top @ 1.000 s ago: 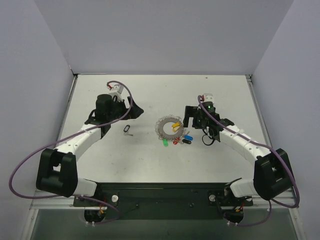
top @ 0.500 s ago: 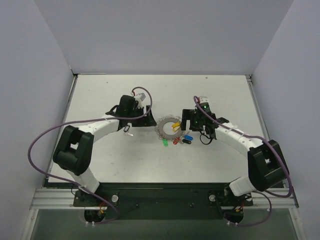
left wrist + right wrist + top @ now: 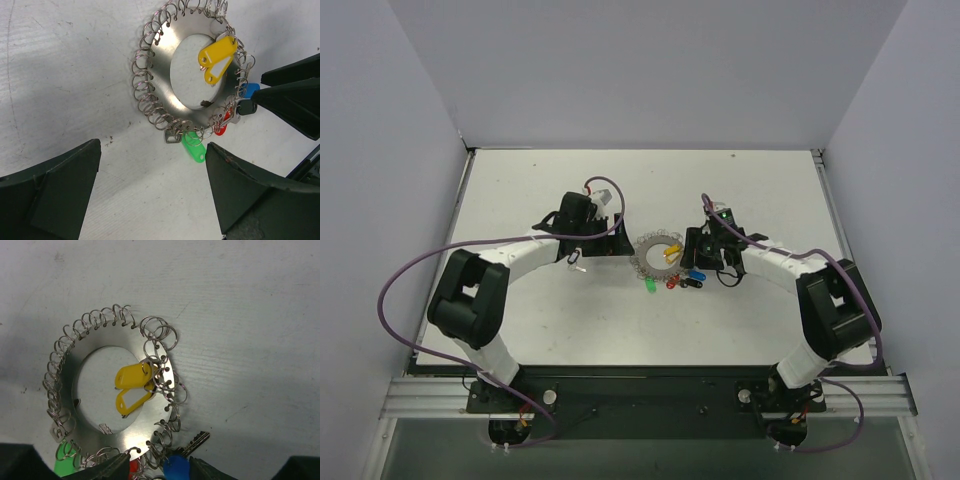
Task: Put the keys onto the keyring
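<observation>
The keyring [image 3: 644, 258] is a flat grey metal ring edged with small wire loops, lying mid-table. Two yellow keys [image 3: 132, 385] lie in its hollow centre. Green [image 3: 649, 286], red [image 3: 672, 283], blue [image 3: 697, 274] and black [image 3: 692, 284] keys cluster at its near edge. My left gripper [image 3: 613, 247] stands wide open just left of the ring, nothing between its fingers [image 3: 55, 190]; the green key [image 3: 193, 147] lies just beyond them. My right gripper [image 3: 159, 471] is at the ring's near right edge. Its jaws are partly narrowed but apart, around the blue key [image 3: 176, 467].
A key with a small dark tag [image 3: 574, 259] lies on the white table [image 3: 520, 190] beside the left arm. Grey walls close in the table at the back and on both sides. Purple cables loop off both arms.
The left arm has swung in from the left to the ring's edge. The right gripper has slid down onto the key cluster and its jaws have narrowed.
</observation>
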You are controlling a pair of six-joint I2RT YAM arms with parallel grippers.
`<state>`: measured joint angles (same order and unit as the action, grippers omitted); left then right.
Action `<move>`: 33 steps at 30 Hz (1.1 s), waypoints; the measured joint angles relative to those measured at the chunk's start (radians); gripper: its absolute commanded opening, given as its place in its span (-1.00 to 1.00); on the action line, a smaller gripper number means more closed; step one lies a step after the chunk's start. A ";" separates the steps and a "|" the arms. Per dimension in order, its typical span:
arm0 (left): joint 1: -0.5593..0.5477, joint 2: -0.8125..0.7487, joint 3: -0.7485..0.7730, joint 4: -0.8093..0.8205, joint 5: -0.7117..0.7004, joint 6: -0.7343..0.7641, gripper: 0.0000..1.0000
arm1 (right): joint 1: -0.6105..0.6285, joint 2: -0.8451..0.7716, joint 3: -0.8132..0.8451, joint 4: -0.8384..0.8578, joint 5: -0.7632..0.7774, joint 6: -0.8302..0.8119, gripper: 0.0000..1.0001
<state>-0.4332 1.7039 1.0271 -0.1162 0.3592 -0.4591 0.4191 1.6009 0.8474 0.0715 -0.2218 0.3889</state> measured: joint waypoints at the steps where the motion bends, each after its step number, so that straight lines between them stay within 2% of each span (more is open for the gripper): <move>1: 0.000 -0.002 0.000 0.000 0.000 0.000 0.91 | 0.000 0.000 0.000 0.002 -0.007 0.002 -0.06; 6: 0.000 -0.007 -0.004 0.000 -0.002 0.000 0.93 | -0.001 -0.003 -0.007 0.038 -0.034 0.005 -0.15; 15: -0.002 -0.010 -0.005 -0.002 -0.008 0.000 0.91 | 0.009 -0.008 -0.021 0.062 -0.065 0.012 -0.17; 20: -0.026 -0.009 0.003 -0.042 -0.038 0.023 0.73 | 0.044 -0.008 -0.021 0.079 -0.072 0.016 -0.17; 29: -0.105 0.003 0.019 -0.071 -0.055 0.079 0.54 | 0.115 0.003 0.007 0.100 -0.099 0.033 -0.16; 33: -0.120 0.022 0.019 -0.069 -0.047 0.088 0.33 | 0.134 0.027 0.047 0.114 -0.109 0.042 -0.16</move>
<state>-0.5533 1.7260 1.0462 -0.1856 0.3126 -0.3714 0.5529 1.6276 0.8940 0.1860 -0.3313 0.4305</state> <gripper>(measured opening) 0.739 0.417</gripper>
